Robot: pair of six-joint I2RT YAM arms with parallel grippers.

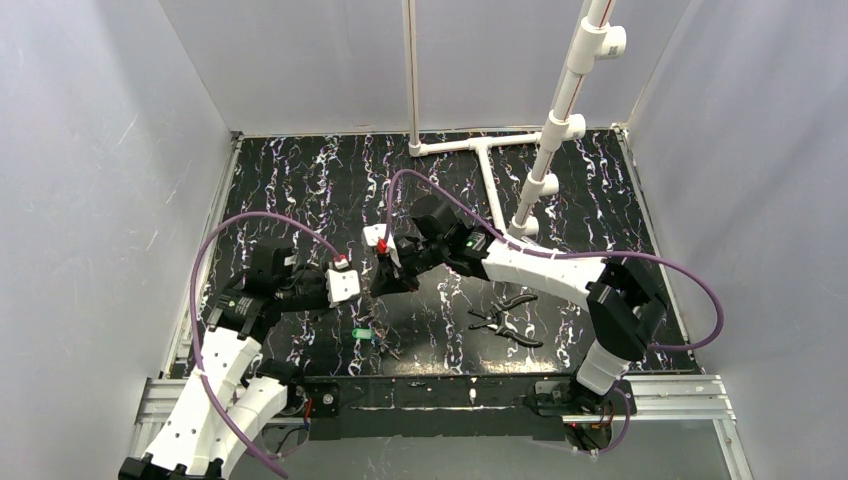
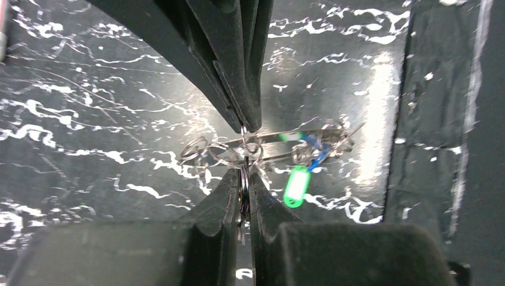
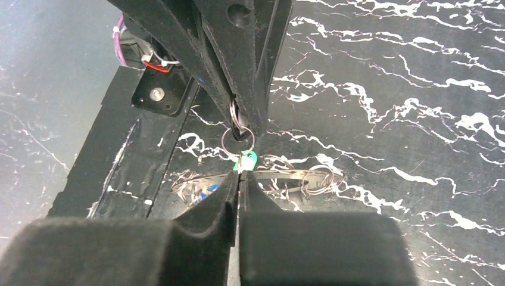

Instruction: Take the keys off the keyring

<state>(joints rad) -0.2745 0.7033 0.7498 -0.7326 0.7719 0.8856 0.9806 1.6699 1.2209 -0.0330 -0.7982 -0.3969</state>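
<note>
Black marbled table with white streaks, boxed in by plain white walls, with a white pipe frame at the back. 2 robot arms meet above the middle of the table, tip to tip.

The left gripper is clamped on the keyring, a thin silver loop held up off the surface. The right gripper is closed tight and appears to pinch the far side of the same loop. Gripping it from 2 sides probably steadies the wire so it can be pried or twisted.

The green key lies flat on the table just below the grippers, near the front edge, among a tangle of thin silver wire and small rings. A blurred bit of the blue key shows beside it. Whether either key is joined to a ring cannot be told.

Black-handled pliers lie well apart on the right. Open surface lies behind and to the left of the grippers. The front edge is close, so a key dropped there could slide off.
</note>
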